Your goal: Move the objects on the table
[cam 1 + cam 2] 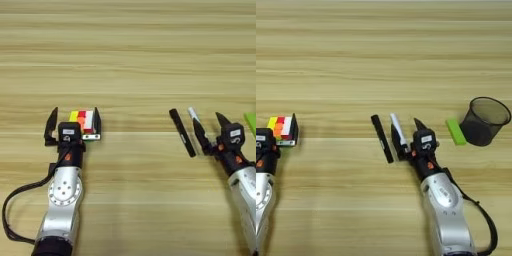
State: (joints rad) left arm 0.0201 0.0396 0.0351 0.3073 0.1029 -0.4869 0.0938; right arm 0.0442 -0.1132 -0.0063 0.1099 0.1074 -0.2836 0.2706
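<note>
The left gripper [73, 121] is held above the table [130, 60] at the near left, with its two black fingers spread wide apart. The puzzle cube [83, 121] sits between them, toward the right finger. That finger stands against the cube's right side, while the left finger is clearly apart from it, so the gripper is released and is not squeezing the cube. The cube shows yellow, orange, red and white squares on top.

The right gripper [406, 132] is at the near right of the table, its arm coming up from about five o'clock. Its fingers are parted in a V shape. The white pen [398, 129] lies on the table under the left finger, its upper end pointing to about eleven o'clock. The lower part of the pen is hidden near the base of the fingers. I cannot tell if a finger really touches the pen; the gripper does not look closed on it.

Just beside the pen, at its nine o'clock side, lies the black marker [382, 138], nearly parallel to it and apart from the gripper.

At about three o'clock from the right gripper there is a small green block [456, 132] lying flat. A little further in the same direction stands a black mesh cup [485, 121], upright, with its opening to the top.
</note>
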